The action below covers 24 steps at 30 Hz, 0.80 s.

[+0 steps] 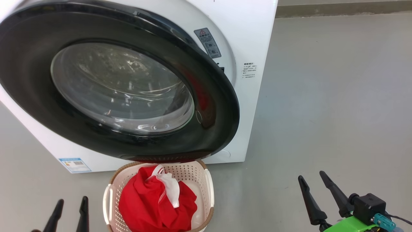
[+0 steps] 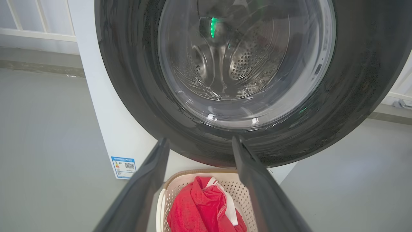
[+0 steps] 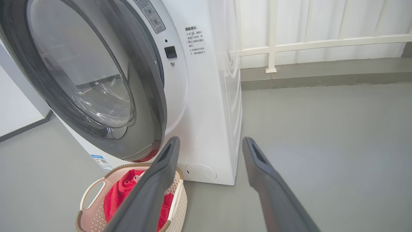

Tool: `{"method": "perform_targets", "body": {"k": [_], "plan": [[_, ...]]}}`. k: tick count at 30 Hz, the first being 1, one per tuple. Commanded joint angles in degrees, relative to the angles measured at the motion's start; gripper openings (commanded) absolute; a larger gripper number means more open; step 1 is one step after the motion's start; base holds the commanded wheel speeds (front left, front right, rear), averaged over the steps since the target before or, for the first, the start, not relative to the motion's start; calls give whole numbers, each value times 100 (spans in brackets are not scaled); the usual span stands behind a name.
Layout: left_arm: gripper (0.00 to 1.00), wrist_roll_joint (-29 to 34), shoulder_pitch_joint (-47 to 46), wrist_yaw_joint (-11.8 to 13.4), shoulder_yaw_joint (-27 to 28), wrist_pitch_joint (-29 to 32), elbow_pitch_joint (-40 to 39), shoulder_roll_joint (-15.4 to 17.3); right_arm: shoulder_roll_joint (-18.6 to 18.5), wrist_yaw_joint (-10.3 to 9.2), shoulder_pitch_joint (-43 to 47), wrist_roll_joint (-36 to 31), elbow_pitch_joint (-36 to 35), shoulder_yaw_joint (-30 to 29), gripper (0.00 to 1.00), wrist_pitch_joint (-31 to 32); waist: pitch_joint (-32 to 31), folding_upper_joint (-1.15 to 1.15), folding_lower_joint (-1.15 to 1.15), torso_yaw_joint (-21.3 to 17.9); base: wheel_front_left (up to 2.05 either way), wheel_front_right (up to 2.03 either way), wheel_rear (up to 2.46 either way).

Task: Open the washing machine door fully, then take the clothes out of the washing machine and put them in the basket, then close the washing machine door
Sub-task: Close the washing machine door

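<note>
**Red clothes in the basket, both tools apart**

In the head view the large round door [image 1: 122,90], with its glossy black rim and clear glass window, was in the upper left. It stood a little off the front of the big white front-loading washing machine [image 1: 254,38]. Just below the door's lower edge, at the bottom centre, the small cream perforated plastic basket [image 1: 193,172] sat on the grey floor [image 1: 322,96]. The bright red clothes [image 1: 151,203] with white trim lay heaped inside it. The left tool [image 1: 72,199], at lower left, and the right tool [image 1: 311,175], at lower right, both had their fingers apart and held nothing.
</note>
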Motion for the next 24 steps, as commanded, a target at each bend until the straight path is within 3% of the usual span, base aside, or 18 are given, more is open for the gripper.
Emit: {"method": "perform_targets", "body": {"k": [1, 10, 24], "plan": [[100, 121, -56, -17, 268, -70, -181, 30, -58, 9, -23, 35, -147, 66, 100, -28, 0, 0, 0, 5, 0, 0, 0], [100, 429, 39, -17, 327, -71, -96, -196, 3, 9, 40, 20, -77, 16, 100, -28, 12, 0, 0, 13, 0, 0, 0], [100, 516, 30, -17, 337, -71, -210, -225, 45, 9, -16, 38, -108, 43, 100, -28, -14, 0, 0, 54, 0, 0, 0]]}}
